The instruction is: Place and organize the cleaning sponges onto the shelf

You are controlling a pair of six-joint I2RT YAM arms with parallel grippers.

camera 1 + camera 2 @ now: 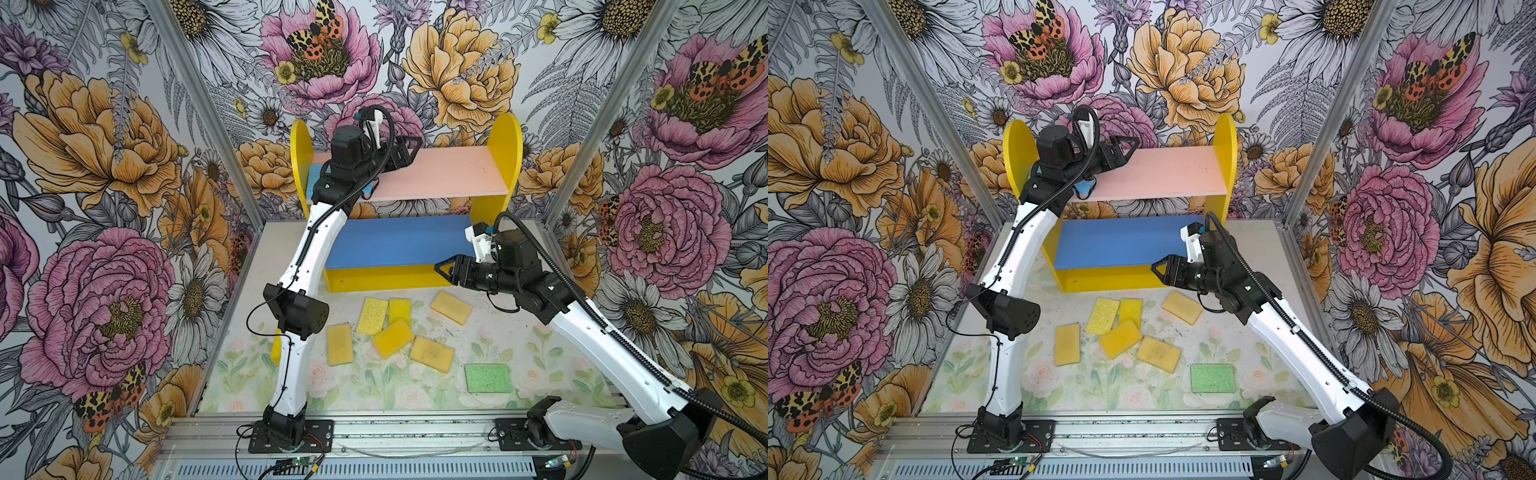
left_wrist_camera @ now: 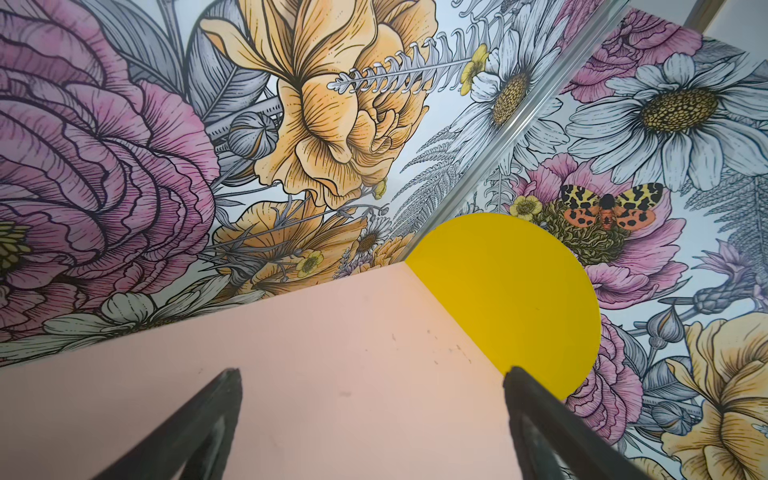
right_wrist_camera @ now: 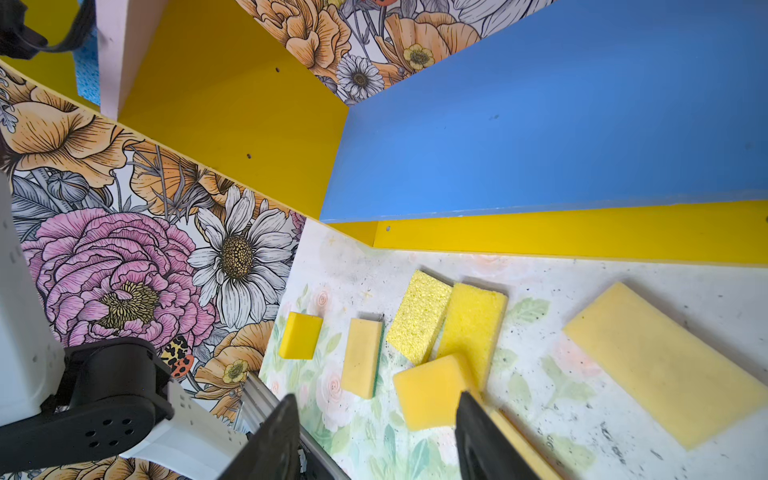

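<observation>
- Floral wallpaper [image 1: 104, 166] on every side; underneath, a pale flower-printed table [image 1: 540, 374].
- At the back of the table, upright, the shelf [image 1: 505, 166]: pink upper board [image 1: 449, 174], blue lower board [image 1: 395, 241], yellow base strip [image 1: 382, 278].
- On the left end of the pink upper board, blue sponges. One patch [image 1: 318, 174] beside the left side panel, another [image 1: 368, 190] at the front edge, both mostly hidden under the left arm [image 1: 316, 245].
- On the table just in front of the base strip, a coarse yellow sponge [image 1: 372, 316] and a smooth yellow sponge [image 1: 400, 311] side by side, touching.
- Against their near ends, an orange-yellow sponge [image 1: 392, 338]; just beside that, a tan sponge [image 1: 432, 354].
- Left of the cluster, a pale tan sponge [image 1: 340, 344]; farther left, a small yellow sponge [image 3: 300, 341] near the table edge.
- Right of the cluster and apart from it, a long tan sponge [image 1: 451, 307].
- Nearer the front, alone, a green sponge [image 1: 487, 378].
- Left gripper [image 1: 409, 151] above the pink upper board, near its back edge — jaws spread wide, nothing between them. In the left wrist view, bare pink board and the round-topped right side panel [image 2: 519, 291] ahead.
- Right gripper [image 1: 442, 272] in the air at the right end of the base strip, pointing left — jaws apart, gripping nothing. Above and near the long tan sponge, not touching it.
</observation>
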